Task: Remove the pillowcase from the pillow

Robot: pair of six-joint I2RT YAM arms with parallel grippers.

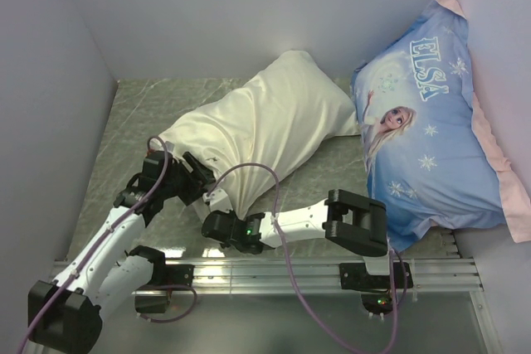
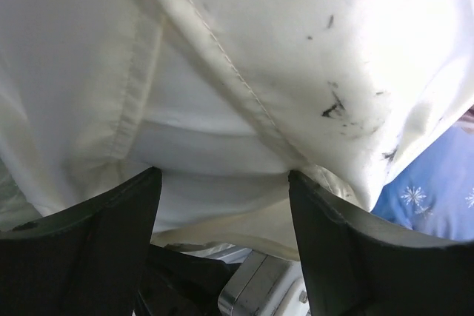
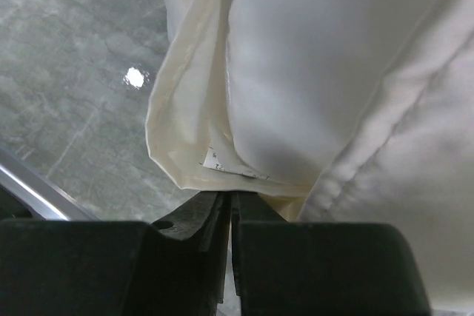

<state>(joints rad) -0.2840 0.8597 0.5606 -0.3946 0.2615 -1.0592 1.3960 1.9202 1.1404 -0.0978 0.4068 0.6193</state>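
Against the right edge of the grey marbled worktop point(image 1: 124, 113), a big blue Elsa-printed pillow point(image 1: 431, 147); across the middle, slanting from the far edge toward the near-left corner, the cream pillowcase point(image 1: 265, 122), stuffed with the white pillow point(image 3: 296, 72). At its near end, left tool point(image 1: 189, 173) spread open, wrinkled hem cloth lying over the gap between the fingers. Just beside that and closer to the near edge, right tool point(image 1: 214, 225) closed, pinching the pillowcase's bottom fold, with bare pillow showing inside the mouth.
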